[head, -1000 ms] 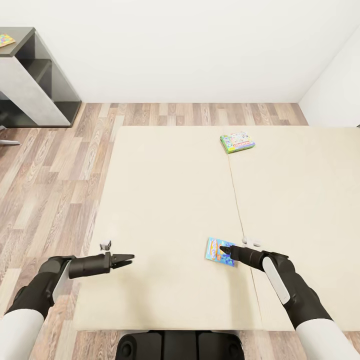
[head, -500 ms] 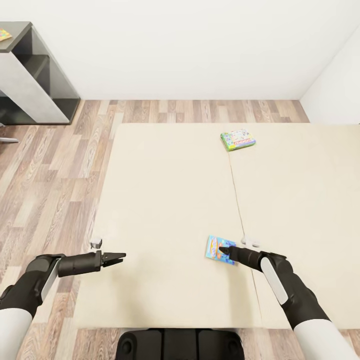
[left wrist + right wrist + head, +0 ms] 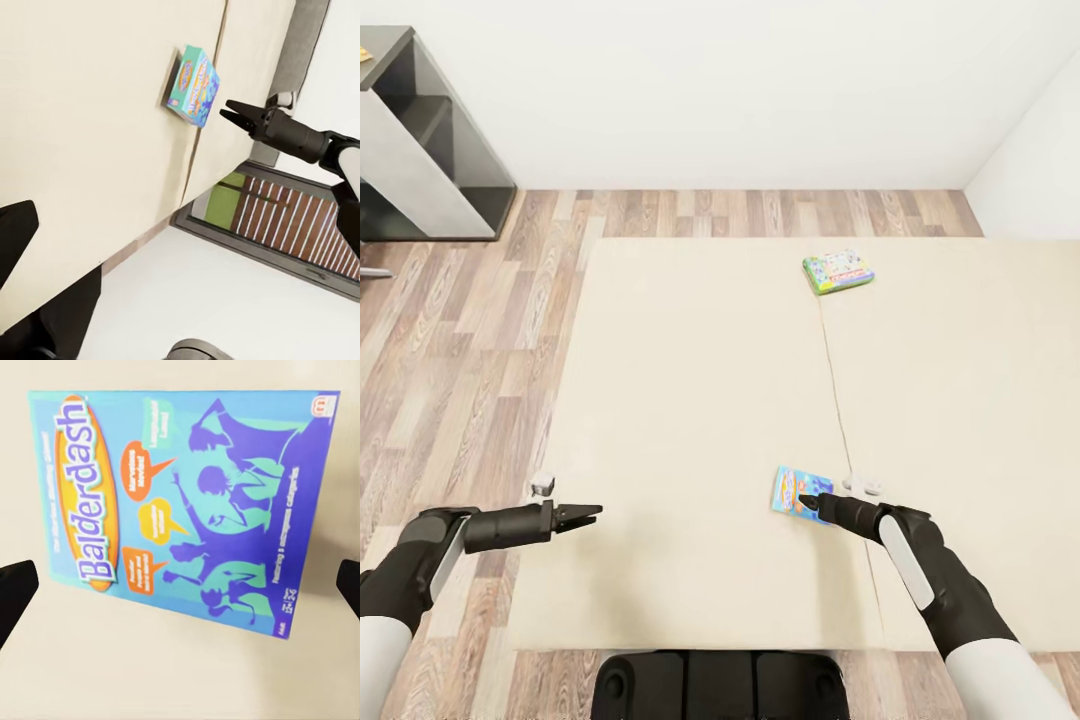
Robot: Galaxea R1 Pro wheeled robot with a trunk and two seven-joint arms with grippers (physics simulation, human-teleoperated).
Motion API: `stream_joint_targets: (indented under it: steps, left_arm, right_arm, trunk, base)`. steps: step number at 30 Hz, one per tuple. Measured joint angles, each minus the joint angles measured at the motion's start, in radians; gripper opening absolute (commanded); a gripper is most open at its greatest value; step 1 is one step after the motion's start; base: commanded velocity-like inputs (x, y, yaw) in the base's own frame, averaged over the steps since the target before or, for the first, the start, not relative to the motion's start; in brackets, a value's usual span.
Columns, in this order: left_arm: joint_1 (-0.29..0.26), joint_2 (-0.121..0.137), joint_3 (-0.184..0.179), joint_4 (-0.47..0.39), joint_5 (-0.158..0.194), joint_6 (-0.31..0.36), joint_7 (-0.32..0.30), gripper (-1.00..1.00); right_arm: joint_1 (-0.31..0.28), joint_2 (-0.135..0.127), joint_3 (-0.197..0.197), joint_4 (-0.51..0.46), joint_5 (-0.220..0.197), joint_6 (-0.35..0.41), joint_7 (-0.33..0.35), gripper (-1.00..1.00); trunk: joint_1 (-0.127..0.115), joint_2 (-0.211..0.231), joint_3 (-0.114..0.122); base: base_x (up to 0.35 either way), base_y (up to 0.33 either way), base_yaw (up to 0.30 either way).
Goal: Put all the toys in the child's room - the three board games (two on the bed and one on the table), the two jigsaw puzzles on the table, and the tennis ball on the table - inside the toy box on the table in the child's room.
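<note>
While I hold my right gripper (image 3: 807, 497) spread over the blue game (image 3: 794, 492) near the bed's (image 3: 690, 400) front edge, left gripper (image 3: 588, 514) parted above the mattress, green game (image 3: 838, 271) near the far edge.

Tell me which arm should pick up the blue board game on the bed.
Right. The right pincer hangs open directly over the blue board game, which lies between its fingers in the right wrist view. The left pincer sits far across the bed.
</note>
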Motion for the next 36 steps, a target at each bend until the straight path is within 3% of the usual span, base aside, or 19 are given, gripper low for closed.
stream_joint_targets:
  steps: [12,26,36]
  left_arm:
    - [0.000,0.008,0.001,0.000,0.001,0.000,0.008,1.00]
    - [0.000,0.004,-0.003,0.000,0.002,0.000,0.007,1.00]
    - [0.000,0.007,-0.001,0.000,0.000,0.000,0.012,1.00]
  right_arm:
    - [0.000,-0.001,-0.002,0.001,-0.001,-0.001,-0.002,1.00]
    - [0.000,-0.001,0.000,0.011,0.000,-0.020,-0.004,1.00]
    - [-0.053,0.010,0.002,0.013,-0.005,0.029,-0.118,1.00]
  trunk:
    - [0.000,0.000,-0.018]
    - [0.000,0.000,-0.020]
    - [0.000,0.000,-0.020]
  base:
    - [0.000,0.000,0.003]
    - [0.000,0.000,0.001]
    - [0.000,0.000,0.000]
